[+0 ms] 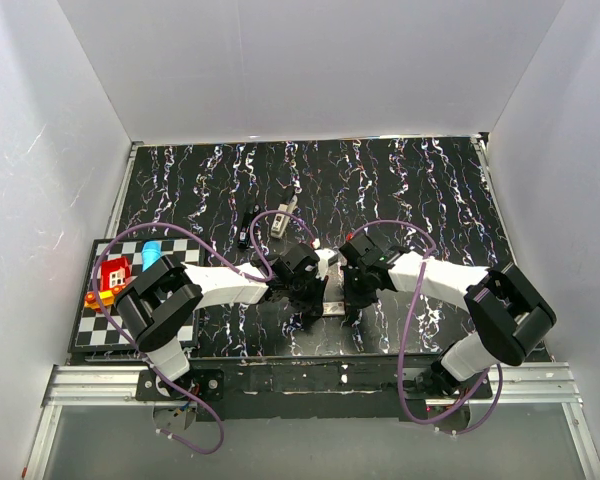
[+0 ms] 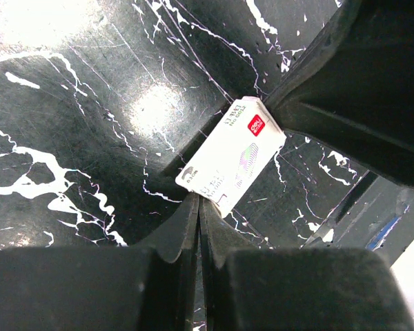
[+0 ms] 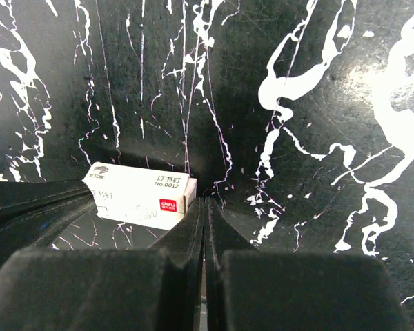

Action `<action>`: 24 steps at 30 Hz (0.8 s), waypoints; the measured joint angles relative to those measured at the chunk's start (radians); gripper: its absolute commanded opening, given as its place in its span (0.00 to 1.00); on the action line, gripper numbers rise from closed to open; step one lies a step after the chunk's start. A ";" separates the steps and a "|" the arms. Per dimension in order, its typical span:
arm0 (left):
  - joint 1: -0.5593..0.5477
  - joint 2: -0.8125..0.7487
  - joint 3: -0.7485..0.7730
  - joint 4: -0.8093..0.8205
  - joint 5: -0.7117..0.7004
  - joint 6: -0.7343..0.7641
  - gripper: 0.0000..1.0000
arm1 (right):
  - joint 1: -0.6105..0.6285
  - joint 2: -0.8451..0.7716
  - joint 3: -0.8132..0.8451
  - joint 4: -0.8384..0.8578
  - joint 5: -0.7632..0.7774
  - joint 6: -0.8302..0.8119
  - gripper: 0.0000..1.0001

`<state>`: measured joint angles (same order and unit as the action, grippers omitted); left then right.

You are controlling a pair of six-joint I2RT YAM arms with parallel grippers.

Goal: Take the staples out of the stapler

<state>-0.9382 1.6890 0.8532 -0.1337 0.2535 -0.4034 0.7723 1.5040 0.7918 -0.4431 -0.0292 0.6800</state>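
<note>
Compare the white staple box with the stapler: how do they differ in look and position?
Colour: the staple box is white with a red logo; the stapler is dark. Position: the box lies between the tips of the left pincer and right pincer, both shut; the stapler lies farther back, clear of both. Shared: both rest on the black marbled table, ungripped.
</note>
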 measured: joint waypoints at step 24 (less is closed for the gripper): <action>-0.002 -0.034 0.000 -0.042 -0.071 0.003 0.35 | 0.000 -0.069 -0.001 -0.054 0.111 -0.007 0.31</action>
<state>-0.9401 1.6547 0.8536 -0.1761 0.1822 -0.4000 0.7727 1.4345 0.7910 -0.4973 0.0822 0.6727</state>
